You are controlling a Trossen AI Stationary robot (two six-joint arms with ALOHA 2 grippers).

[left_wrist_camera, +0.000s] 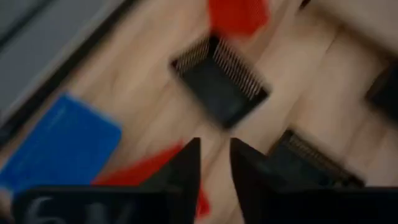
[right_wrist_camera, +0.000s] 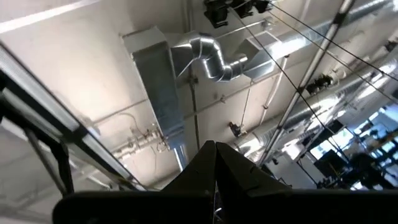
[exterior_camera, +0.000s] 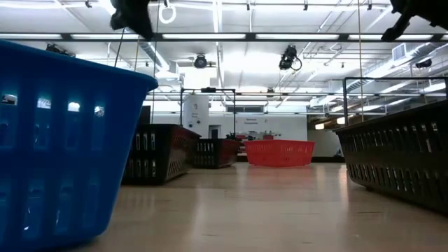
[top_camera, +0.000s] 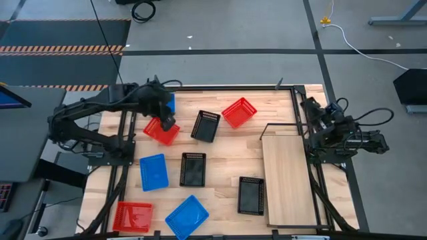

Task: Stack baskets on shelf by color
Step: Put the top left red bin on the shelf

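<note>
A blue basket (exterior_camera: pixel 63 140) sits closest. The empty shelf (top_camera: pixel 288 179) runs lengthwise along the desk's (top_camera: pixel 227 157) right edge. Far left of the shelf, the left gripper (top_camera: pixel 168 123) hovers over a red basket (top_camera: pixel 160 131), jaws slightly apart. Beside the shelf, the right gripper (right_wrist_camera: pixel 216 163) points upward, jaws together.

Overhead, table-level and left wrist cameras share the table (top_camera: pixel 220 150).

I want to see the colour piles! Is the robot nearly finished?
Not nearly. The shelf is bare, so nothing is stacked. The left gripper hovers open over a red basket, holding nothing. The right gripper waits, shut. All nine baskets lie on the table.
</note>
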